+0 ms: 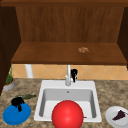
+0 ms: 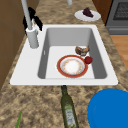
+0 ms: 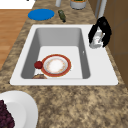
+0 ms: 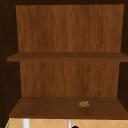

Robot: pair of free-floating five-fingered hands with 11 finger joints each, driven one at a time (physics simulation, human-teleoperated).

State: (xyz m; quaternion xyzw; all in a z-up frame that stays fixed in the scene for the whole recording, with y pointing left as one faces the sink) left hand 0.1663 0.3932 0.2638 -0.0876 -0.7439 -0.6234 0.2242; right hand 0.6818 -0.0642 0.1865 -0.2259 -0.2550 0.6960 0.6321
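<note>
Black against the pale tap, the right hand (image 1: 74,74) is sitting at the faucet (image 1: 68,75), just to its right in the front view; the right side view shows its fingers (image 3: 106,32) spread apart beside the faucet, so it is not gripping the faucet. The left hand (image 1: 17,102) is hovering over the far edge of a blue plate (image 1: 17,114) on the speckled stone desk (image 1: 110,92), fingers drooping loosely toward the plate and closing on nothing; whether they are touching it I cannot tell. Just behind this hand a green bottle (image 1: 26,96) is lying on its side, and farther back a potted plant (image 1: 9,81) is standing. Below and in front of the right hand, the white sink (image 2: 72,30) is holding a red-rimmed plate (image 2: 72,66), with a small red fruit (image 2: 88,60) touching its rim and a brown pastry (image 2: 82,50) just beside both. A big red ball (image 1: 67,114) is showing at the sink's front edge in the front view. Well off to the right of the right hand, a white plate (image 1: 113,116) is carrying a dark purple piece of food (image 1: 119,115). Above both hands, a wooden shelf (image 4: 50,107) is bearing a small tan lump (image 4: 84,104).
</note>
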